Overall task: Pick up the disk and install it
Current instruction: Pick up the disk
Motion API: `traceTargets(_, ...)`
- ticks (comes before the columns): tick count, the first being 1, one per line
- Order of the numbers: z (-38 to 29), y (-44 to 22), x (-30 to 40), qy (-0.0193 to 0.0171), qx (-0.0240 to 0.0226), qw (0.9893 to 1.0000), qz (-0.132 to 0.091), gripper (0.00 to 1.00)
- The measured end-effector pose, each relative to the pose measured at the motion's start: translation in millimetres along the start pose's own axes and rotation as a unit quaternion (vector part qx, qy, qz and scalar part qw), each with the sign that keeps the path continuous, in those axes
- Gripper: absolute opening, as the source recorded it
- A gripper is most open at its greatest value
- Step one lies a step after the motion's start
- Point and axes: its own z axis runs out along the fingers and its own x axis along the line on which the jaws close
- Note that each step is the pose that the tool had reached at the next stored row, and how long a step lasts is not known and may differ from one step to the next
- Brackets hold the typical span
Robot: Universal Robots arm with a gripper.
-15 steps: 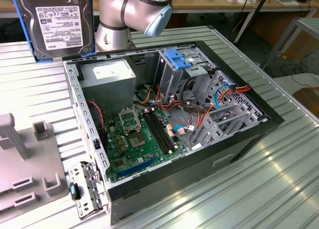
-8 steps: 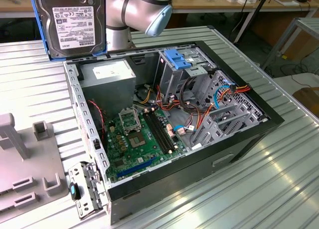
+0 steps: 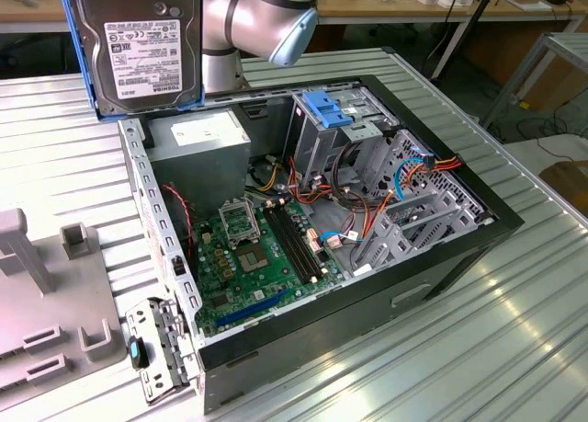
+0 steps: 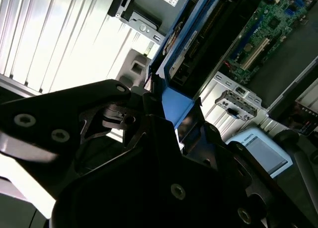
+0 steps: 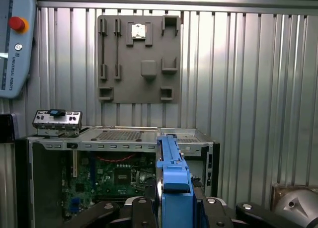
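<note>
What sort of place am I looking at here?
Probably a robotics lab or test workshop: an opened computer case sits on a ribbed metal table, a robot arm holds the disk aloft, and workbenches stand behind.

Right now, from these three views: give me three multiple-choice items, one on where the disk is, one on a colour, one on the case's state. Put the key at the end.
1. Where is the disk?
A. seated in the drive cage
B. held in the air, at the exterior view's upper left
C. lying on the grey tray

2. What colour is the disk's carrier frame?
A. red
B. yellow
C. blue

3. What state is the case in?
A. open, motherboard exposed
B. closed by a side panel
C. stripped, no boards inside

Key:
1 B: the gripper clamps it edge-on in the first wrist view, and the exterior view shows it off every surface.
2 C: a blue rim runs round the metal body.
3 A: the board and cables lie in plain sight.
</note>
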Motion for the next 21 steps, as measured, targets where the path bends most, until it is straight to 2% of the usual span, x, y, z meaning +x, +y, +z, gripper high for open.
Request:
traceTargets(3,0.6,-0.2,8.4,0.0001,-0.0001,1.0000,0.000,0.37)
traceTargets(5,1.4,-0.3,17.8,0.0000,0.0000,1.0000,0.000,0.37)
traceTargets(10,2.9,-0.1,33.1,0.0001,-0.0001,1.0000,0.001,0.37)
traceTargets(11,4.0,-0.9,39.7,0.0001,-0.0001,1.0000,0.002,0.37)
traceTargets(12,4.6,-2.7,41.0,0.0001,0.0000,1.0000,0.002,0.37)
traceTargets(17,8.3,-24.1,42.4,0.0001,-0.0001,1.0000,0.002,0.37)
traceTargets(21,11.8,-45.0,42.8,0.0002,-0.0001,1.0000,0.002,0.37)
